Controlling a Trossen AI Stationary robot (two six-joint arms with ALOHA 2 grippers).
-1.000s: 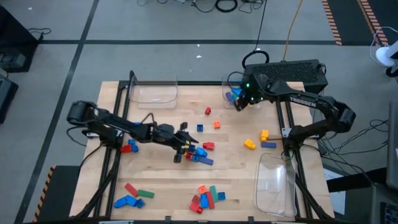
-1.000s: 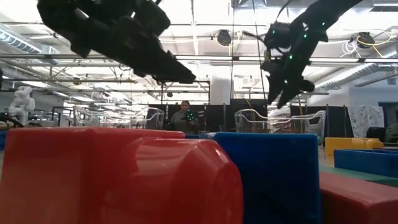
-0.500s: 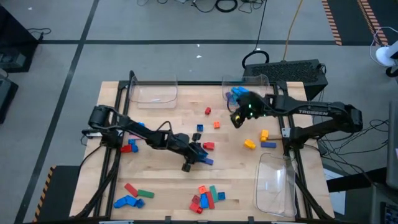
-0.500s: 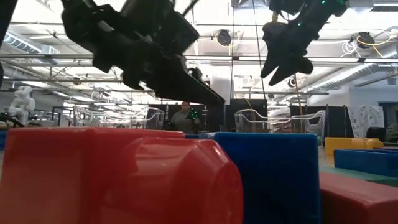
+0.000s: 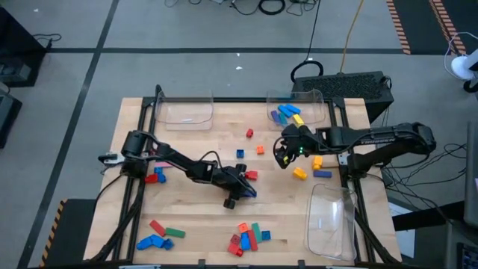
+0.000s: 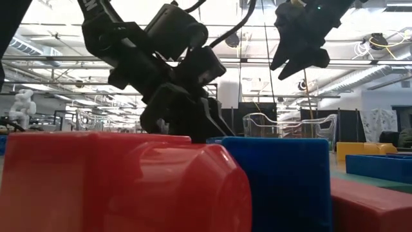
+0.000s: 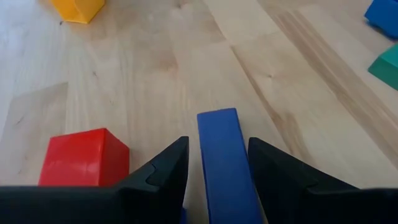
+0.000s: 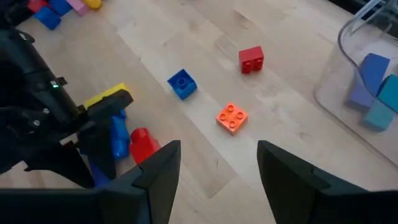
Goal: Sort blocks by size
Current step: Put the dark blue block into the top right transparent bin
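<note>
Wooden table (image 5: 194,142) with blocks scattered all over. We've got our left gripper (image 7: 214,163) low at centre, fingers parted around a long blue block (image 7: 225,163), not squeezing. Right gripper (image 8: 211,163) hovers at 2 o'clock, open, empty.

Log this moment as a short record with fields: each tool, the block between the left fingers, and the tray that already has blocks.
left tool: low over the table's middle, fingers either side of a long blue block
beside it: red block
right tool: open, empty, above the table right of centre
filled tray: far right corner, holds blue and yellow blocks
</note>
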